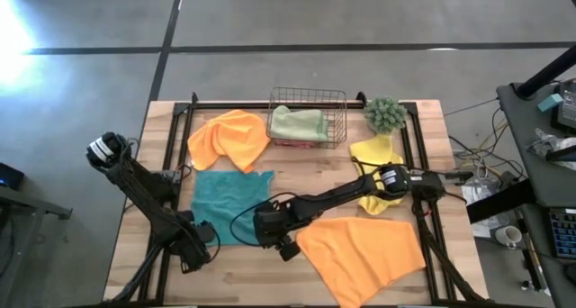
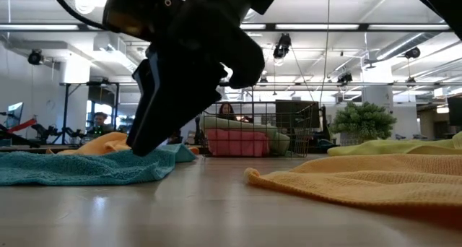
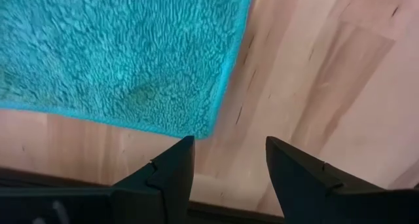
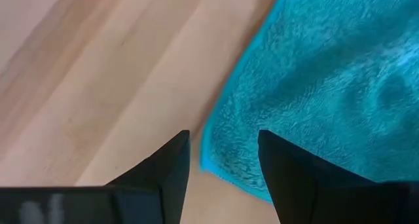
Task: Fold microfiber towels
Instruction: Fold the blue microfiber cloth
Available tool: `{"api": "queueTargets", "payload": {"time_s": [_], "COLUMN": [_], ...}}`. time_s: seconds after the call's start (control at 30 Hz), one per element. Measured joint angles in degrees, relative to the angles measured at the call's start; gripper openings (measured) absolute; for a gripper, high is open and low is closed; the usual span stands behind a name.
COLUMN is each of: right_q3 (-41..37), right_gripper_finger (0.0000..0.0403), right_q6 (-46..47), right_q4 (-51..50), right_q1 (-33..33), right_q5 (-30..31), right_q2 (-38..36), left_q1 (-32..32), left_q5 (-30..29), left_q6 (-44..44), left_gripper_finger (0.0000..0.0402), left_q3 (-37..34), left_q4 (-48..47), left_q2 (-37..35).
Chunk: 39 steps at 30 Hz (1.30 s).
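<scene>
Left of the table's [image 1: 297,177] middle lay the teal towel [image 1: 229,204], its near corners partly hidden by both grippers. The left gripper [image 3: 226,175] and right gripper [image 4: 222,165] each stood spread and empty over a corner. Five towels showed clearly: two orange, one teal, one yellow, one green folded in the basket [image 1: 308,119]; something pink beneath it was hard to make out.

No readable text

No lettering, label, brand, number or sign can be read on anything in these views.
</scene>
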Motion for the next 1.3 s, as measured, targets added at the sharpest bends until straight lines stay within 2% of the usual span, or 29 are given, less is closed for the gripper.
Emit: {"api": "queueTargets", "payload": {"time_s": [0.2, 0.4, 0.8, 1.17, 1.3], "right_q3": [-1.8, -2.9, -3.3, -4.4, -4.0], "right_gripper_finger": [0.0171, 0.0171, 0.0171, 0.0171, 0.0171], "right_q6": [1.4, 2.0, 2.1, 2.8, 4.1], "right_q4": [0.6, 2.0, 3.3, 3.4, 3.8], "right_q1": [0.0, 0.0, 0.0, -0.4, -0.4], "right_q5": [0.3, 0.9, 3.8, 3.1, -0.3], "right_q2": [0.0, 0.0, 0.0, 0.0, 0.0], "left_q1": [-0.3, -2.6, -5.8, -5.8, -5.8], "left_q5": [0.1, -9.5, -10.2, -12.7, -13.4], "left_q6": [0.0, 1.7, 5.2, 4.6, 6.1], "left_gripper_finger": [0.0173, 0.0173, 0.0173, 0.0173, 0.0173], "left_q3": [1.1, 1.5, 3.1, 2.2, 2.0], "left_q4": [0.0, -0.1, -3.8, -6.4, -6.3], "left_q2": [0.0, 1.4, 12.2, 13.2, 13.2]}}
